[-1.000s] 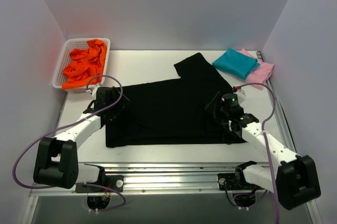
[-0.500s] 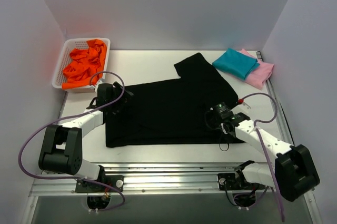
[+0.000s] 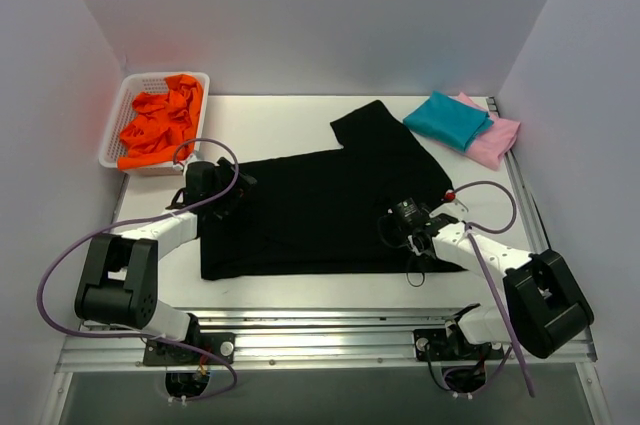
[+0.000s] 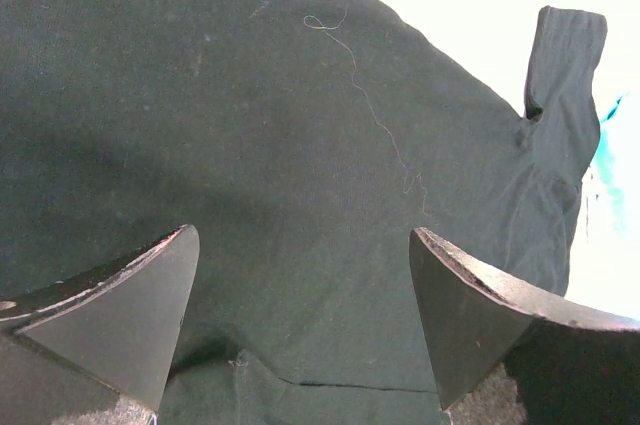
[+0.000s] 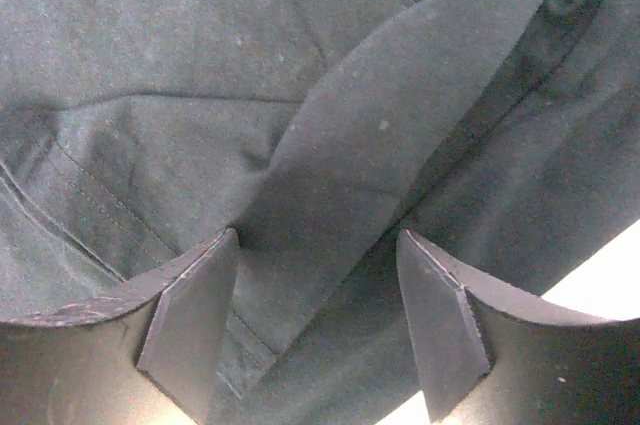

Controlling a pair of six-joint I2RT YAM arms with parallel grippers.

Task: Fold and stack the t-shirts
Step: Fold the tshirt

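The black t-shirt (image 3: 320, 210) lies spread across the middle of the table, one sleeve pointing to the back. My left gripper (image 3: 222, 192) is open and low over its left edge; the left wrist view shows the black cloth (image 4: 300, 145) between the spread fingers. My right gripper (image 3: 398, 223) is open and low over the shirt's right part; a raised fold of black cloth (image 5: 340, 185) lies between its fingers. The folded teal t-shirt (image 3: 447, 119) lies on the pink t-shirt (image 3: 497, 138) at the back right.
A white basket (image 3: 118, 123) with orange cloth (image 3: 160, 123) stands at the back left. White walls close in the table on three sides. A metal rail (image 3: 320, 330) runs along the near edge.
My right gripper has moved left and nearer, down onto the shirt's right part. My left gripper has shifted slightly back along the shirt's left edge. The shirt has not visibly moved.
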